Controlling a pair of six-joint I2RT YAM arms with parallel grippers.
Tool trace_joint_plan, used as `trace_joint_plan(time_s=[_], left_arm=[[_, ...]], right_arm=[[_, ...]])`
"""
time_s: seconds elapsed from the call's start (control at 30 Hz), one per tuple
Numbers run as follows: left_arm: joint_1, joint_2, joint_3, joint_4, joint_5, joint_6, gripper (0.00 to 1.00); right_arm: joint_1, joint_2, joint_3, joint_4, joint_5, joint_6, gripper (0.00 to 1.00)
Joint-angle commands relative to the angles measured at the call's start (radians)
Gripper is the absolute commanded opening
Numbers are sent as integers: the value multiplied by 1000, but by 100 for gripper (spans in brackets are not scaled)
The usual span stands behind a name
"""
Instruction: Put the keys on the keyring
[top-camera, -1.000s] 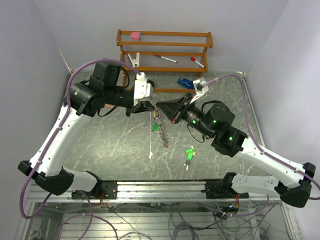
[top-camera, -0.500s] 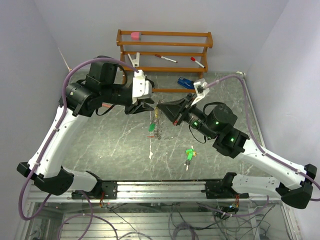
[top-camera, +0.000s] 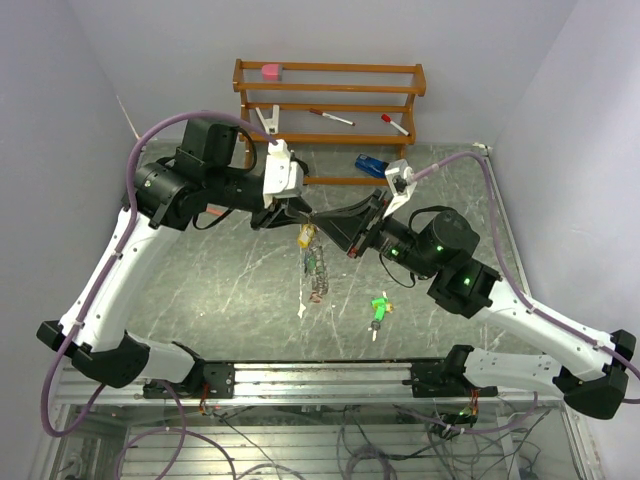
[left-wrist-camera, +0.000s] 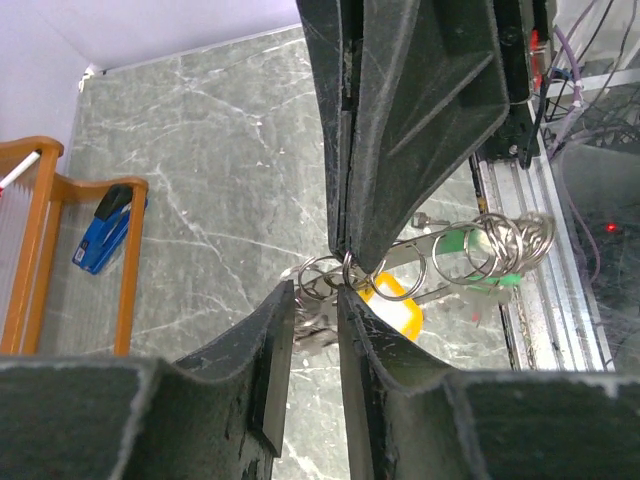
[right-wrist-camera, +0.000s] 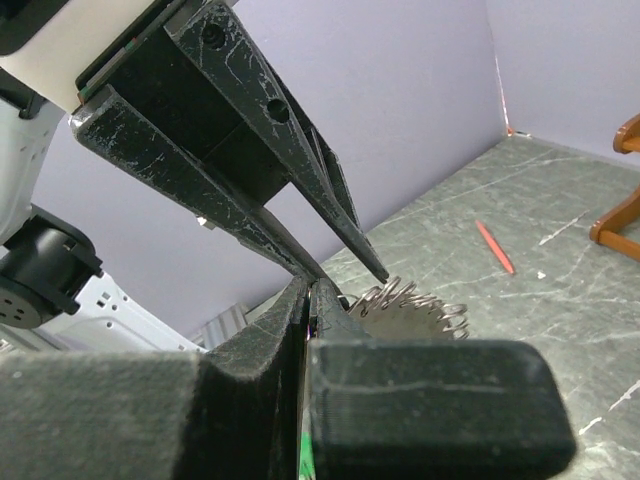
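Note:
My right gripper (top-camera: 318, 222) is shut on a small ring at the top of the keyring (top-camera: 312, 264), which hangs above the table with metal keys, a green-headed key and a yellow tag (top-camera: 305, 235). In the left wrist view the right gripper (left-wrist-camera: 345, 256) comes down from above with its fingertips pinched on that ring. My left gripper (top-camera: 296, 212) meets it tip to tip. Its jaws stand a narrow gap apart, and the bunch of rings (left-wrist-camera: 318, 285) lies at their tips (left-wrist-camera: 315, 292). A loose green-headed key (top-camera: 378, 308) lies on the table below the right arm.
A wooden rack (top-camera: 330, 100) at the back holds a pink eraser (top-camera: 271, 71), two red-capped pens (top-camera: 330, 117) and a white clip (top-camera: 268, 120). A blue stapler (top-camera: 369, 165) lies by the rack. A small white bit (top-camera: 301, 311) lies near the front. A red pen (right-wrist-camera: 493, 246) lies on the table.
My left gripper stayed at the right gripper's tips and opened a little. The keyring bunch swung and now hangs straight down from the right gripper.

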Motion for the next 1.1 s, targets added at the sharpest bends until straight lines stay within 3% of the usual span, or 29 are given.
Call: trace_joint_plan(time_s=[0.0, 0.37, 0.83, 0.97, 1.07], left_arm=[[7, 1, 30, -38, 92, 34, 34], [17, -15, 25, -108, 140, 99, 32], [18, 20, 47, -34, 155, 33, 33], [18, 20, 40, -27, 157, 27, 29], [18, 18, 35, -26, 152, 26, 18]], right_arm=[[0, -26, -6, 71, -21, -16, 0], [2, -45, -3, 39, -1, -44, 0], [1, -20, 10, 38, -36, -39, 0], [2, -18, 13, 38, -36, -42, 0], [2, -16, 19, 32, -38, -46, 0]])
